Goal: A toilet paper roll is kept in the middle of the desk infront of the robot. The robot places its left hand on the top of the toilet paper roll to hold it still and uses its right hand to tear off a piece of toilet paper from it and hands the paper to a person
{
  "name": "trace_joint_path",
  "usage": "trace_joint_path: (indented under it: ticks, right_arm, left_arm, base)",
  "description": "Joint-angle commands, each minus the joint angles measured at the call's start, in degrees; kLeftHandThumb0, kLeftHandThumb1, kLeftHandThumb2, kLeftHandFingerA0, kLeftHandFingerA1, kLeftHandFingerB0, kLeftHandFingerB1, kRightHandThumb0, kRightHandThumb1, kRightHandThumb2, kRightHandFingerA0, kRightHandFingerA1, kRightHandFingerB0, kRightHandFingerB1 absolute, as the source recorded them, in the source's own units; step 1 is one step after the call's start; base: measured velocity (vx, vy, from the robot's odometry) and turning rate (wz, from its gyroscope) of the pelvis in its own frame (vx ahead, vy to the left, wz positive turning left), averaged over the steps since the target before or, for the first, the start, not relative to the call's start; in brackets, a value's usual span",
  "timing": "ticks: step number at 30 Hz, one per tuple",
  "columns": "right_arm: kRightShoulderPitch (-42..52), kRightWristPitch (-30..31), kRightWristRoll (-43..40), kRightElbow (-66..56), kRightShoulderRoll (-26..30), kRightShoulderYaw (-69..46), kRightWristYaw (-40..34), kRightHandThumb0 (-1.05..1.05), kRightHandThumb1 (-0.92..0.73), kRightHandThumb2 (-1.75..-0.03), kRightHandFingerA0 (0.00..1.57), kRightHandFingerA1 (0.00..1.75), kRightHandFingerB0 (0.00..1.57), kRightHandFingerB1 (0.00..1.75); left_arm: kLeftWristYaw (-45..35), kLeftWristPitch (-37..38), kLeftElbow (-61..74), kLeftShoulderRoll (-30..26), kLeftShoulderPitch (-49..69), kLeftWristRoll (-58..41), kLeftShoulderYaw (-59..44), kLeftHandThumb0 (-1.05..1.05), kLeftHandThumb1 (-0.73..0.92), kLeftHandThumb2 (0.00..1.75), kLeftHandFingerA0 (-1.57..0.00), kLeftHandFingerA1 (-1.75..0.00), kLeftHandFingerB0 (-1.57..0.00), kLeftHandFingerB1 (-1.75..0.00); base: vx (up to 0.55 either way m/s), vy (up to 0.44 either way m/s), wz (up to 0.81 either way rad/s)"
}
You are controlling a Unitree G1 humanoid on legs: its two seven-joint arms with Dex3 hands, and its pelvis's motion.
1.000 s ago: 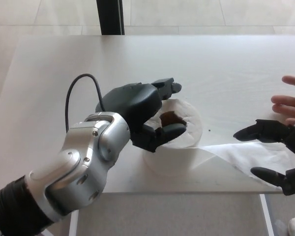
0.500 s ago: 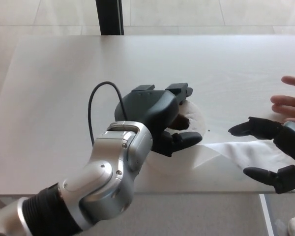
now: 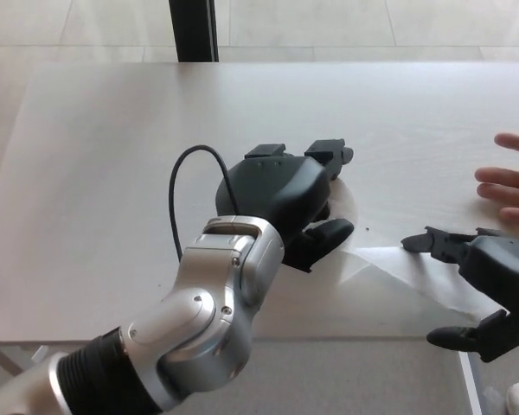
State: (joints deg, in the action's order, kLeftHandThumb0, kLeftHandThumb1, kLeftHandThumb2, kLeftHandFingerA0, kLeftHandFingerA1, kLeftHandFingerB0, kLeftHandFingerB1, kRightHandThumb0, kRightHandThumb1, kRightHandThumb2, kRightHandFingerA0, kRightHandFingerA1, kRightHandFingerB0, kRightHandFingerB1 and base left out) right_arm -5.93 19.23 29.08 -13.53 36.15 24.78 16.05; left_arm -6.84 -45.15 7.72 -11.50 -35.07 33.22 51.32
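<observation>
**Roll pinned, sheet not yet torn**

The toilet paper roll (image 3: pixel 346 206), mid-surface (image 3: pixel 95 173), was covered by the left robot hand (image 3: pixel 285 194), pressed down. The paper strip (image 3: pixel 398 268) was flanked by the spread-fingered right robot hand (image 3: pixel 480 290). Tearing and delivery to the person's hand (image 3: pixel 510 186) remained.

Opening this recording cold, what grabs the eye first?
The robot's left hand, big and black, planted over the toilet paper roll mid-desk, nearly hiding it. A paper strip runs right toward the right hand, fingers spread at the desk's front edge. A person's hand waits at the right border.
</observation>
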Motion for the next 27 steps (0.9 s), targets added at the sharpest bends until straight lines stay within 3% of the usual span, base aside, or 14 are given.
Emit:
trace_joint_path:
  ticks: [1, 2, 3, 4, 5, 6, 7, 8, 9, 10, 11, 25, 26, 27]
  right_arm:
    - [-0.4, 3.6, 14.0, 3.3, -1.0, 2.5, -6.3, -0.60, -0.60, -0.59, 0.05, 0.40, 0.16, 0.30]
    - [-0.5, 3.6, 14.2, 3.4, -1.1, 2.5, -6.3, -0.60, -0.60, -0.59, 0.05, 0.40, 0.16, 0.30]
    - [-0.5, 5.8, 15.8, 3.4, -2.7, 2.6, -8.0, -0.35, -0.47, -1.01, 0.04, 0.54, 0.00, 0.49]
    - [-0.5, 5.8, 16.0, 3.4, -2.8, 2.6, -8.0, -0.35, -0.47, -1.01, 0.04, 0.54, 0.00, 0.49]
    - [-0.2, 6.2, 18.2, 4.3, -3.9, 3.0, -11.6, -0.55, -0.63, -0.60, 0.12, 0.44, 0.20, 0.29]
    - [0.1, 6.3, 18.7, 4.3, -4.1, 3.0, -12.0, -0.55, -0.63, -0.60, 0.12, 0.44, 0.20, 0.29]
    - [0.0, 6.9, 20.3, 4.8, -4.6, 3.5, -13.0, -0.55, -0.65, -0.61, 0.13, 0.45, 0.19, 0.28]
    - [0.2, 6.9, 20.8, 5.3, -5.5, 3.3, -15.0, -0.53, -0.64, -0.60, 0.14, 0.46, 0.20, 0.29]
    - [0.2, 7.1, 21.3, 5.7, -6.2, 3.3, -16.0, -0.52, -0.65, -0.60, 0.17, 0.46, 0.20, 0.28]
    - [0.1, 7.4, 21.8, 6.3, -7.2, 3.2, -17.4, -0.52, -0.65, -0.60, 0.17, 0.46, 0.20, 0.28]
    - [0.1, 7.5, 22.3, 6.7, -8.4, 3.0, -19.7, -0.52, -0.66, -0.61, 0.21, 0.47, 0.22, 0.30]
    - [-0.1, 4.8, 21.1, 7.4, -15.8, 0.7, -22.7, -0.51, -0.67, -0.61, 0.32, 0.52, 0.29, 0.32]
    - [-0.1, 4.6, 21.3, 7.5, -16.0, 0.6, -22.8, -0.50, -0.67, -0.61, 0.32, 0.52, 0.29, 0.33]
    - [0.0, 4.4, 21.5, 7.6, -16.1, 0.6, -22.9, -0.50, -0.67, -0.61, 0.32, 0.52, 0.29, 0.33]
  left_arm:
    - [0.8, -0.3, -0.7, -3.6, 4.2, 6.6, -0.5, -0.89, 0.92, 0.75, -0.13, -0.55, -0.15, -0.36]
    - [0.7, -0.3, -0.7, -3.5, 4.1, 6.7, -0.6, -0.89, 0.92, 0.75, -0.13, -0.55, -0.15, -0.36]
    - [0.5, 0.1, -0.7, -3.8, 4.3, 6.8, -0.5, -0.37, 0.45, 1.10, -0.05, -0.55, 0.00, -0.50]
    - [0.4, 0.2, -0.7, -3.8, 4.4, 7.0, -0.5, -0.37, 0.45, 1.10, -0.05, -0.55, 0.00, -0.50]
    - [0.5, 0.4, -0.6, -3.7, 4.9, 7.0, -0.6, -0.37, 0.45, 1.10, -0.05, -0.55, 0.00, -0.50]
    - [0.4, 0.4, -0.4, -3.7, 5.2, 7.1, -0.6, -0.37, 0.45, 1.10, -0.05, -0.55, 0.00, -0.50]
    - [0.6, 0.6, -0.5, -3.6, 5.4, 7.4, -0.4, -0.89, 0.92, 0.75, -0.14, -0.55, -0.15, -0.35]
    - [0.4, 0.4, -0.4, -3.5, 5.7, 7.4, -0.3, -0.37, 0.46, 1.10, -0.05, -0.55, 0.00, -0.50]
    - [0.5, 0.6, -0.4, -3.4, 5.9, 7.7, -0.2, -0.89, 0.92, 0.76, -0.14, -0.56, -0.14, -0.36]
    - [0.6, 0.7, -0.5, -3.3, 6.2, 7.9, 0.0, -0.89, 0.92, 0.76, -0.14, -0.56, -0.14, -0.36]
    - [0.6, 0.5, -0.9, -2.9, 6.4, 8.0, 0.3, -0.37, 0.46, 1.11, -0.05, -0.55, 0.00, -0.50]
    - [-1.1, 0.4, -2.4, -0.5, 7.8, 9.4, -0.1, -0.37, 0.47, 1.12, -0.05, -0.54, 0.00, -0.50]
    - [-1.3, 0.5, -2.5, -0.5, 7.8, 9.7, -0.2, -0.90, 0.92, 0.78, -0.13, -0.54, -0.11, -0.33]
    - [-1.4, 0.6, -2.6, -0.4, 7.8, 9.9, -0.2, -0.90, 0.92, 0.78, -0.13, -0.54, -0.11, -0.33]
  base:
    - [0.00, 0.000, 0.00]
    - [0.00, 0.000, 0.00]
    - [0.00, 0.000, 0.00]
    - [0.00, 0.000, 0.00]
    - [0.00, 0.000, 0.00]
    - [0.00, 0.000, 0.00]
    - [0.00, 0.000, 0.00]
    - [0.00, 0.000, 0.00]
    - [0.00, 0.000, 0.00]
    - [0.00, 0.000, 0.00]
    - [0.00, 0.000, 0.00]
    - [0.00, 0.000, 0.00]
    - [0.00, 0.000, 0.00]
    - [0.00, 0.000, 0.00]
